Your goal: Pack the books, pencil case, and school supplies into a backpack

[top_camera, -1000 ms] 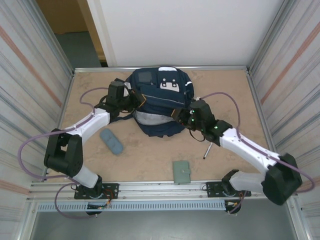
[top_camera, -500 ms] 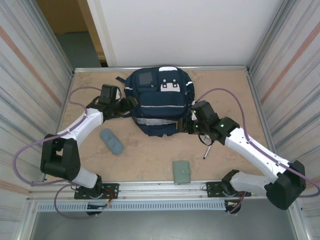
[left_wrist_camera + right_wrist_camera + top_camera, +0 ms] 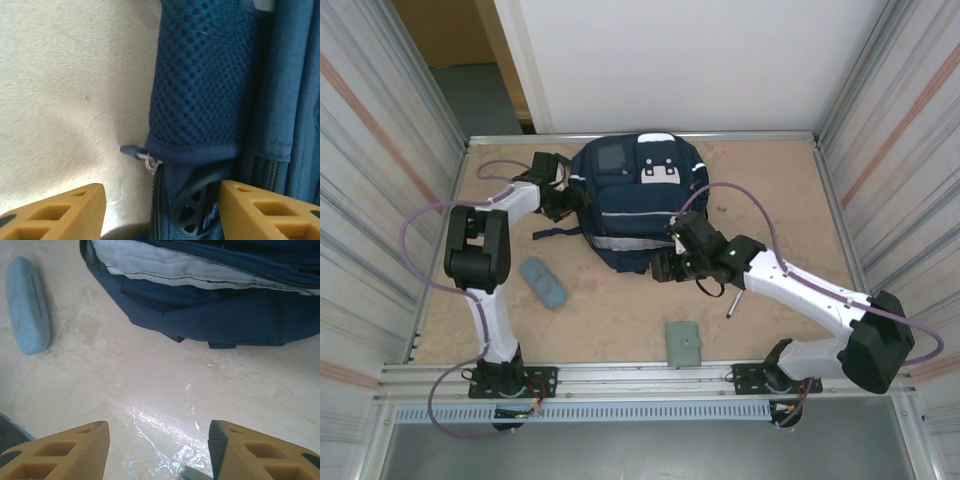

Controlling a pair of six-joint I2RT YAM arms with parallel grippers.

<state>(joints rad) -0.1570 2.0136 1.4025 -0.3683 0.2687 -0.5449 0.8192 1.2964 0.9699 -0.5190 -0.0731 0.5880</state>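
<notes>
Since the earlier frame, the left gripper [image 3: 563, 200] has been drawn in against the 9 o'clock flank of the backpack [image 3: 635, 215], and the right gripper [image 3: 672, 262] has been swung across to its 6 o'clock hem. Both sets of jaws are held spread, with nothing pinched: a mesh pocket [image 3: 200, 85] and a zip pull [image 3: 150, 161] are seen ahead of the left fingers [image 3: 60, 212], and bare table [image 3: 610, 320] is seen ahead of the right fingers [image 3: 260, 450]. The backpack is laid at the table's 12 o'clock side. The pencil case [image 3: 542, 283] is found at the backpack's 8 o'clock, the grey-green booklet [image 3: 684, 343] at 6 o'clock and the marker pen [image 3: 731, 303] at 5 o'clock, all apart from it.
</notes>
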